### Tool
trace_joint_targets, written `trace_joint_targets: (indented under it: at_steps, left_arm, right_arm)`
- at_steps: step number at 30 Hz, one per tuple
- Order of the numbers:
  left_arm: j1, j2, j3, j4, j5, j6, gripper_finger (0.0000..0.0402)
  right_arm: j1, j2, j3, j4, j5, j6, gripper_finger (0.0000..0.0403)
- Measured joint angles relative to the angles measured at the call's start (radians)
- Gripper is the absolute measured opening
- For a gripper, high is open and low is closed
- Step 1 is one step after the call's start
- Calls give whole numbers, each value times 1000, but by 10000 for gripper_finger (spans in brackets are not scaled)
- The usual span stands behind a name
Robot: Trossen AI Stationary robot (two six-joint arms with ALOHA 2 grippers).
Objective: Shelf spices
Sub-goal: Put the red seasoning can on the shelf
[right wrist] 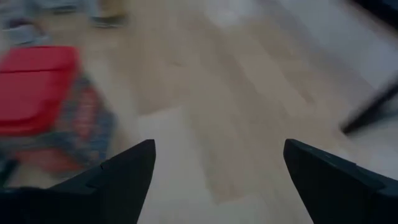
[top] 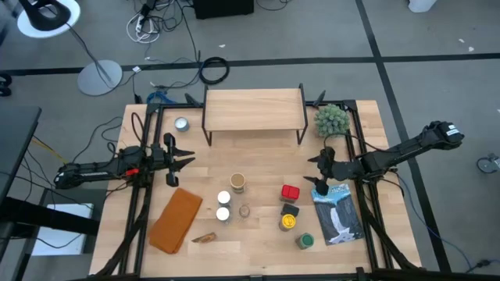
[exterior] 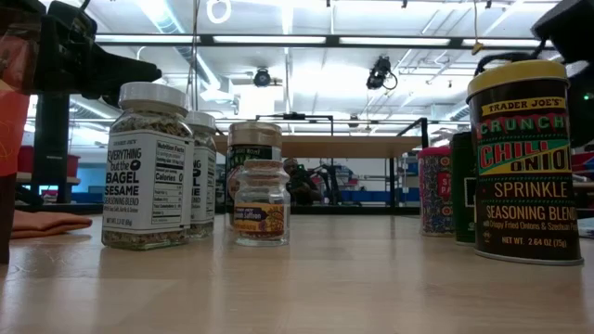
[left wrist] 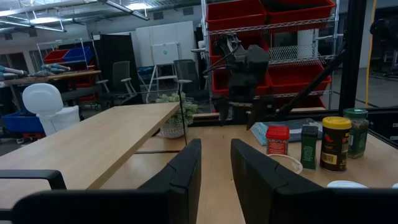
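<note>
Hovering just right of the red-topped tin [top: 291,192], right gripper [top: 322,184] has fingers spread wide, nothing between them. Left gripper [top: 184,158] waits at left of table [top: 258,242], fingers a narrow gap apart, empty. Spices [top: 266,207] stand clustered at table centre and near right, none on the shelf [top: 253,109] at the far edge.
</note>
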Motion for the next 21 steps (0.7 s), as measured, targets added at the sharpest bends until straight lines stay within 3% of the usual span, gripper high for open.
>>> trace_joint_targets:
  at_steps: [4, 13, 21]
  left_arm:
    - [0, 0, 0, 0, 0, 0, 92]
    - [0, 0, 0, 0, 0, 0, 92]
    - [0, 0, 0, 0, 0, 0, 92]
  right_arm:
    - [-21, 40, 0, -18, 0, 82, 354]
    - [-45, 117, 0, 14, -9, 59, 354]
    - [-41, 108, 0, 32, -246, 32, 354]
